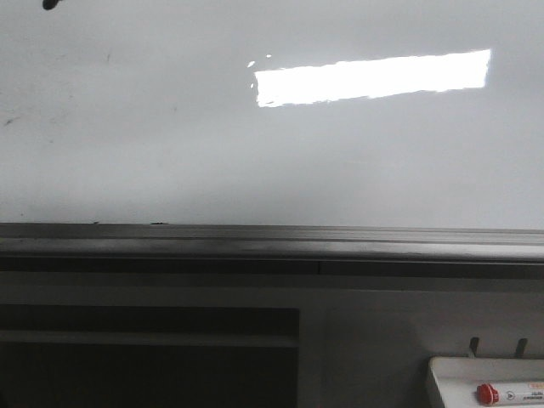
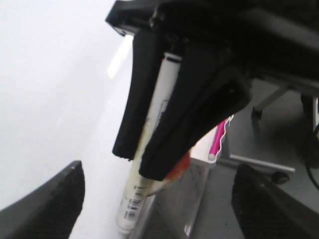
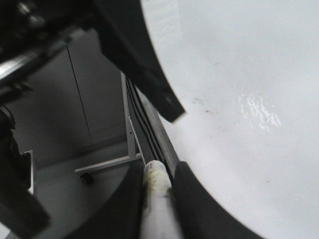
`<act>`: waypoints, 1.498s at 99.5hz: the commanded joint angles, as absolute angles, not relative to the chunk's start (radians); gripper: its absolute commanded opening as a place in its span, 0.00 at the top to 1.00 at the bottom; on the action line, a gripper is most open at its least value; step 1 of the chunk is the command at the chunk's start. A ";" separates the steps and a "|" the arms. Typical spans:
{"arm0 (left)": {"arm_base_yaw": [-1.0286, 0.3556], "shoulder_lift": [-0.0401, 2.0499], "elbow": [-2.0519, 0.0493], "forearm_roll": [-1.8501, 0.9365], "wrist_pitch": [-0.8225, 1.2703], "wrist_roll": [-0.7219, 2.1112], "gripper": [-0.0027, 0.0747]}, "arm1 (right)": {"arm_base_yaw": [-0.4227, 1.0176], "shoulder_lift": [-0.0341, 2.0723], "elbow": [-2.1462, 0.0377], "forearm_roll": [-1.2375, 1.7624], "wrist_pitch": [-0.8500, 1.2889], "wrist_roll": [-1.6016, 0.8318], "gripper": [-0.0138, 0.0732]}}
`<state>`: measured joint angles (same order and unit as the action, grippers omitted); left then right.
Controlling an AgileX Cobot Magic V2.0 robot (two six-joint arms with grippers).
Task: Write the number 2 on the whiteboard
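Observation:
The whiteboard (image 1: 170,127) fills the front view, glossy white with a bright reflection (image 1: 374,76) and a grey ledge (image 1: 272,242) below it. No number 2 shows on it. Only the tip of a gripper is in the front view. My right gripper (image 3: 159,169) is shut on a white marker (image 3: 157,199), close beside the board (image 3: 239,74) and just over the ledge (image 3: 149,129). The left wrist view shows the same right gripper (image 2: 139,159) clamped on the marker (image 2: 130,204), whose barcoded end sticks out. My left gripper (image 2: 158,172) is open, its fingers (image 2: 45,209) wide apart on either side.
A small white tray (image 1: 489,382) with a red-capped marker (image 1: 486,393) sits at the lower right, below the ledge. A black part of the other arm (image 3: 144,64) hangs close over the right gripper. A small black gripper tip shows at the board's top left edge.

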<state>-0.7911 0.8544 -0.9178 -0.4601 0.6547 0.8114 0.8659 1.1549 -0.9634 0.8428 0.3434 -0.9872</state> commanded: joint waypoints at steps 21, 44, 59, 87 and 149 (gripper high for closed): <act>-0.797 0.540 -0.949 -0.234 0.631 0.473 0.58 | 0.865 1.247 -1.005 0.738 0.138 -1.019 0.93; -0.797 0.352 -0.920 -0.157 0.738 0.361 0.99 | 0.848 1.374 -1.037 0.640 0.006 -1.019 0.93; -0.797 0.277 -0.859 -0.157 0.750 0.278 0.99 | 0.808 1.435 -1.096 0.605 0.000 -1.019 0.93; -0.797 0.233 -0.800 -0.178 0.753 0.251 0.99 | 0.656 1.463 -1.183 0.515 0.006 -1.019 0.93; -0.797 0.233 -0.796 -0.174 0.749 0.251 0.99 | 0.492 1.295 -1.074 0.525 0.454 -1.001 0.91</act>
<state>-0.7911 0.2205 -0.7751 -0.1592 0.8252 0.2637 0.4709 1.3056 -1.1099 0.5286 0.5094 -1.0018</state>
